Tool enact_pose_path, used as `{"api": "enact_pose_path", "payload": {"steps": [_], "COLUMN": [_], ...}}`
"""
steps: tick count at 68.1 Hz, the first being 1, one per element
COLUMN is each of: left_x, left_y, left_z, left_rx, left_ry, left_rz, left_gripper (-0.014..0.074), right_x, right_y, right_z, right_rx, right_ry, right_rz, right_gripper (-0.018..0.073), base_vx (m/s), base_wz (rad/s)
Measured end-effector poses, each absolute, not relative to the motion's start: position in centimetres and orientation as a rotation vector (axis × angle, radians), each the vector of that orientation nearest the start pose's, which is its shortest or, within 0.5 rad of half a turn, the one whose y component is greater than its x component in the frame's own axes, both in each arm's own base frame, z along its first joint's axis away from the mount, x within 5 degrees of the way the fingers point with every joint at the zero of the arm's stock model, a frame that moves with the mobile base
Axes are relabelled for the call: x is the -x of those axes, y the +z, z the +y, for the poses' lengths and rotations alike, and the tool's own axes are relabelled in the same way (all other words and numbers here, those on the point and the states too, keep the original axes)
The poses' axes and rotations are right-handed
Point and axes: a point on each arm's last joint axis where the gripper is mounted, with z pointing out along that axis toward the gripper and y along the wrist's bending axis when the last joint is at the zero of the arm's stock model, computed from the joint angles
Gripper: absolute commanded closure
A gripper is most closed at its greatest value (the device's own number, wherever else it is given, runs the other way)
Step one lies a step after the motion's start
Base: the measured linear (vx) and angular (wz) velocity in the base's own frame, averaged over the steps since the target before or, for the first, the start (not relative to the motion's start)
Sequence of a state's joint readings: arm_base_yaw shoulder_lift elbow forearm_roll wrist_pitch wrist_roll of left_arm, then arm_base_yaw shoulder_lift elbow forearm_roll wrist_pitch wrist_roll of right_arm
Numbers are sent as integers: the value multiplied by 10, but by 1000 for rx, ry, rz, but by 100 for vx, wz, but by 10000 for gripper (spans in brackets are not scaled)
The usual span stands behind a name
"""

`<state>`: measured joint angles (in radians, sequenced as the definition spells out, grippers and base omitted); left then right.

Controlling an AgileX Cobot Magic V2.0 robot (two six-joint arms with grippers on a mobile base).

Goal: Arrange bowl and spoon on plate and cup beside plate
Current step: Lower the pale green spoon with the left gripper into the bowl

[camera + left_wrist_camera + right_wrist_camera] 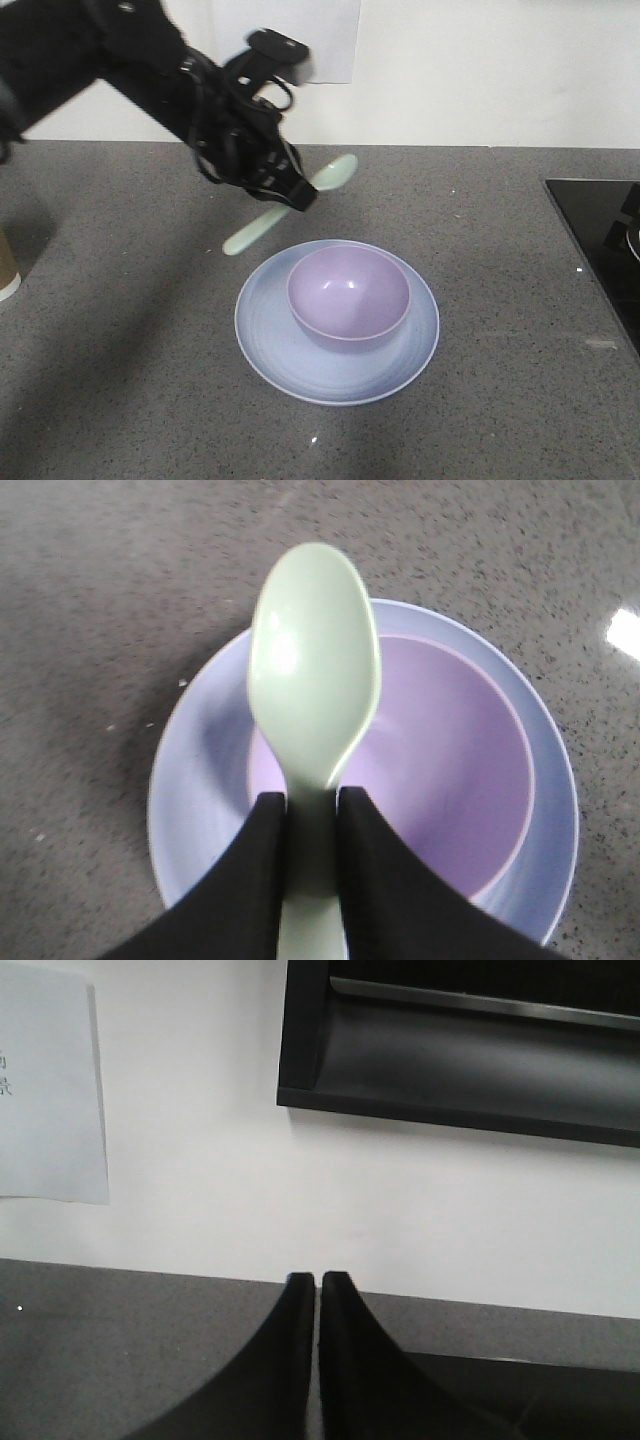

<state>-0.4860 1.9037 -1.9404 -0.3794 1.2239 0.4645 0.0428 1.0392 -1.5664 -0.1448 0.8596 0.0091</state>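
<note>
- Left gripper (pixel 310 802) clamps the mint-green spoon (pixel 313 660) by its handle, near the plate's (pixel 268 340) rim; grey counter (pixel 480 200) all around.
- Glossy lilac bowl (pixel 348 295) sits on the plate.
- Right gripper (pixel 318 1282) has its fingers pressed together, holding nothing.

We see the bowl (pixel 348 297) sitting in the middle of the plate (pixel 270 340), and the plate lies on the table (pixel 500 250) near its centre. Behind the plate and slightly left, the spoon (pixel 335 173) hangs above the table. The left tool (pixel 290 195) clamps it across the handle, with the scoop toward the back right and the handle end toward the plate's rear left rim. The cup (pixel 7 268) stands at the far left of the table, well apart from the plate. A cooktop (pixel 600 240) lies at the right edge.
</note>
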Motion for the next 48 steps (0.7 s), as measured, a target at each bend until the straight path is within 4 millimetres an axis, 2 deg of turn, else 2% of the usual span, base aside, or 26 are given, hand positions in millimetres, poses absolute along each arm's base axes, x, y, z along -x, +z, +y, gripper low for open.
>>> {"api": "enact_pose_path", "payload": {"steps": [13, 24, 48], "left_x": [-353, -347, -342], "left_y": [336, 320, 305], "left_z": [-257, -275, -276], "left_rx": [-1255, -1334, -1280], "left_ry": [-343, -255, -235], "left_rz": [2387, 2399, 2495], "left_gripper": [594, 594, 593], "right_x": [-163, -154, -147], "right_y": [492, 481, 482], "right_z": [-3, -3, 2], "right_rx": [51, 61, 91], "right_ry": [-141, -136, -110], "right_rz": [1823, 1768, 1724], "right_gripper": [568, 568, 568], "base_vx": [0, 0, 0], "base_wz": [0, 0, 0]}}
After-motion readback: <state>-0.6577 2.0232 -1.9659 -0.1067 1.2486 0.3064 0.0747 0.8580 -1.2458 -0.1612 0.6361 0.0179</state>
